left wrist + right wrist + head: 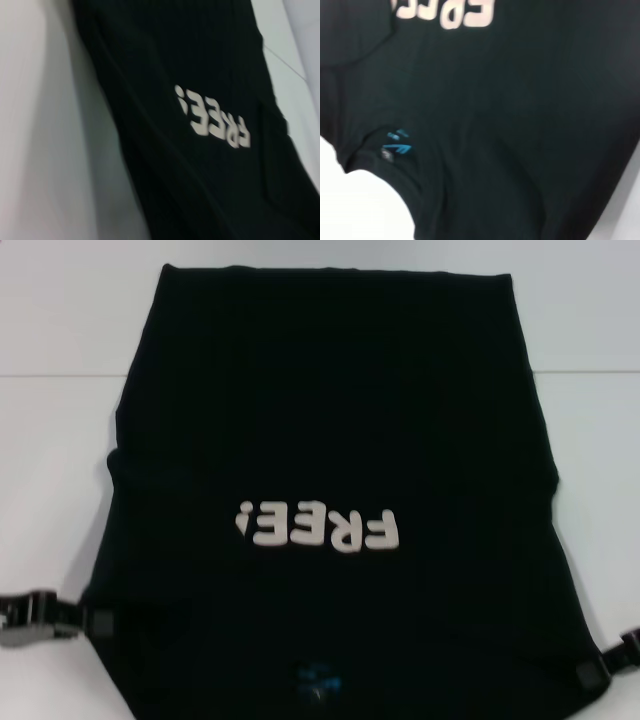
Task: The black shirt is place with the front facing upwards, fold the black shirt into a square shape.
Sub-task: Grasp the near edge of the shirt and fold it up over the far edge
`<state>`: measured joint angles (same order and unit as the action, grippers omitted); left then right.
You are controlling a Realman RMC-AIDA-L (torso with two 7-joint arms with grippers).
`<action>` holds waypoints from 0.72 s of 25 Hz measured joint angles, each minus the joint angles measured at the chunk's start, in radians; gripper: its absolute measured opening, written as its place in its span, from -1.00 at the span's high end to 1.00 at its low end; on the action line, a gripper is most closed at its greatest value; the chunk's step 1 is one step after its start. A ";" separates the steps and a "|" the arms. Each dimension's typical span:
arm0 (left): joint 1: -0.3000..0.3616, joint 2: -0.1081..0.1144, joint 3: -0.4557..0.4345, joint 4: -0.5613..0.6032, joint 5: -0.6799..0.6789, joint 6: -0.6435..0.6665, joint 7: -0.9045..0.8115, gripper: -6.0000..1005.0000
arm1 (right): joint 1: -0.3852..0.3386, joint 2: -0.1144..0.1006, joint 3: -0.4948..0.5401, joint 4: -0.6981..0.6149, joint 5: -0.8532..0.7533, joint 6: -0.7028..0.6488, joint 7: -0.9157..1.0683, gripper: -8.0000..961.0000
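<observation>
Black shirt (330, 410): lies front up on the white bench (60, 440), spread lengthwise from the far edge toward the near edge, filling the middle of the surface. Sleeves appear folded in, giving a long, roughly rectangular outline that widens toward the near edge. Cream letters "FREE!" (318, 527) read upside down from the head view, on the near half; blue neck label (318, 680) sits at the near edge, centred. Left gripper (88, 622): at the shirt's near left corner, fingertips closed on the cloth edge, holding it raised off the bench. Right gripper (600, 665): at the near right corner, closed on the cloth edge; it appears to grasp the fabric.
</observation>
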<state>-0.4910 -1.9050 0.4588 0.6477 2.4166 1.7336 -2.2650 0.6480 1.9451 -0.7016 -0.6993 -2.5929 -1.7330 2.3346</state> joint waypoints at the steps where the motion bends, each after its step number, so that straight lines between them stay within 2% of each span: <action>1: 0.004 0.004 0.001 -0.015 0.002 0.023 0.002 0.91 | -0.008 -0.004 0.001 -0.002 0.000 -0.023 -0.014 0.85; 5: 0.030 0.018 0.004 -0.066 0.024 0.123 0.008 0.91 | -0.042 -0.020 -0.003 -0.002 -0.006 -0.110 -0.088 0.85; 10: 0.046 0.012 0.027 -0.105 0.102 0.221 0.015 0.91 | -0.063 -0.027 -0.016 0.004 -0.034 -0.193 -0.174 0.85; 15: 0.032 0.003 0.030 -0.117 0.100 0.230 0.026 0.91 | -0.058 -0.020 -0.005 0.018 -0.048 -0.190 -0.199 0.85; 18: 0.008 0.008 -0.013 -0.117 0.061 0.220 0.027 0.91 | -0.052 -0.026 0.046 0.057 -0.009 -0.193 -0.210 0.85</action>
<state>-0.4826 -1.8969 0.4458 0.5303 2.4780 1.9534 -2.2383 0.5960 1.9191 -0.6553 -0.6420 -2.6016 -1.9262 2.1249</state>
